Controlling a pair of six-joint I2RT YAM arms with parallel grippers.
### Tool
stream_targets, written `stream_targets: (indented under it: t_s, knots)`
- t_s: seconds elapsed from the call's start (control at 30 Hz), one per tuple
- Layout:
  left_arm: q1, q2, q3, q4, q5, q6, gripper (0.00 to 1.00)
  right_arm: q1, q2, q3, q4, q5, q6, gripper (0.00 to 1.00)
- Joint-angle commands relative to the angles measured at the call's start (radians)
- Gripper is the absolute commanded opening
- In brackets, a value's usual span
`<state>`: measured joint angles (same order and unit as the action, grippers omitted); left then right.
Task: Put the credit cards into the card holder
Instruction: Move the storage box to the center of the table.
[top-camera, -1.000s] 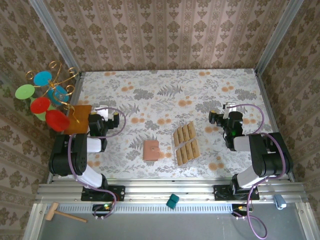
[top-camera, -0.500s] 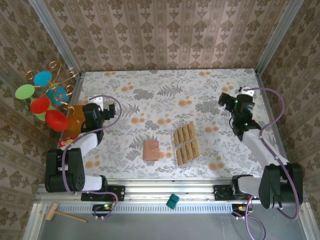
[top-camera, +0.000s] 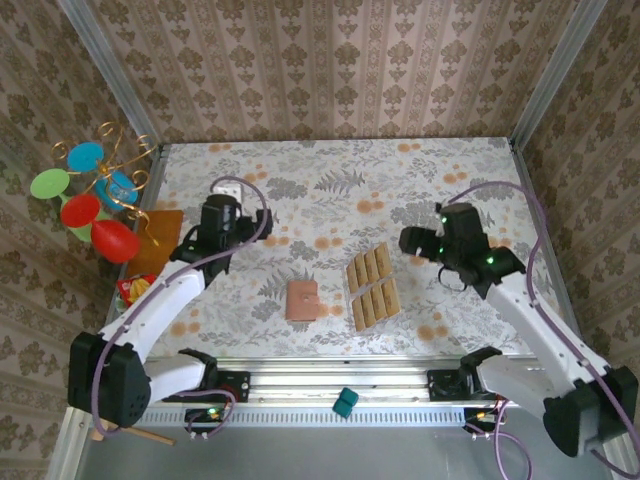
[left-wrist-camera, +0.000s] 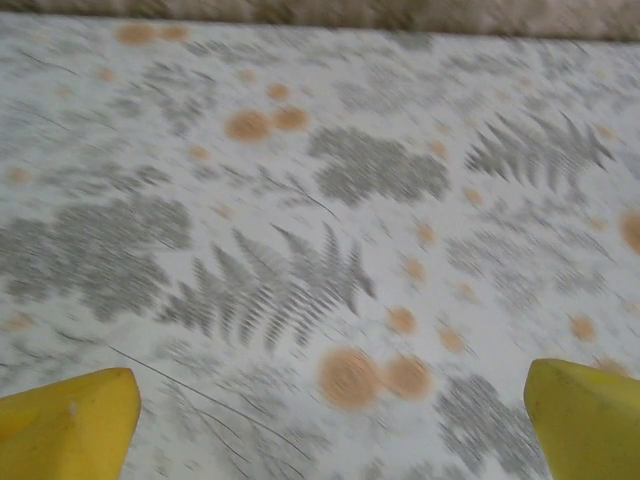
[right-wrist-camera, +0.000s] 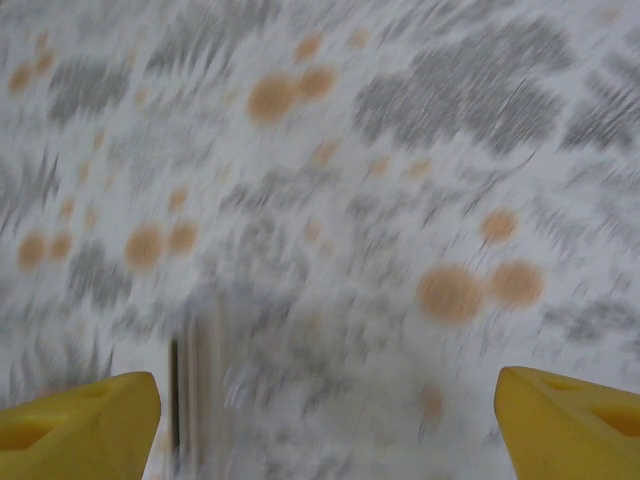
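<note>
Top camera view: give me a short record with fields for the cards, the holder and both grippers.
credit cards: two rows standing on edge, right of centre
card holder: flat on the tablecloth, left of the cards, apart from them
left gripper: open, empty, above bare tablecloth
right gripper: open, empty, right of the cards, no contact

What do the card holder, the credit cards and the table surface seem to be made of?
The card holder looks like matte reddish-brown leather or imitation leather: dull, no glare. The credit cards seem thin plastic or card, tan-gold; the top view leaves it open. The table seems covered with a printed sheet, paper or vinyl: flat fern-and-flower pattern.
</note>
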<state>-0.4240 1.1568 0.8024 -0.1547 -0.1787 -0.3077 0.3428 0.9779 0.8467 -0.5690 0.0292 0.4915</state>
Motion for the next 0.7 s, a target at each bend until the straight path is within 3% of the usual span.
stream_targets:
  t_s: [0.0,0.17,0.3,0.67]
  knots:
    - [-0.041,-0.027,-0.042,-0.084,-0.007,-0.087,1.0,0.084,-0.109,-0.046,-0.24,0.064,0.069,0.89]
    - [-0.074,-0.003,-0.061,-0.054,0.002,-0.107,1.0,0.198,-0.234,-0.122,-0.343,0.043,0.186,0.89]
    - [-0.077,0.034,-0.04,-0.048,0.012,-0.105,1.0,0.315,-0.247,-0.142,-0.409,0.048,0.259,0.88]
    - [-0.087,0.096,0.0,-0.041,0.039,-0.122,1.0,0.634,-0.023,-0.155,-0.335,0.182,0.389,0.9]
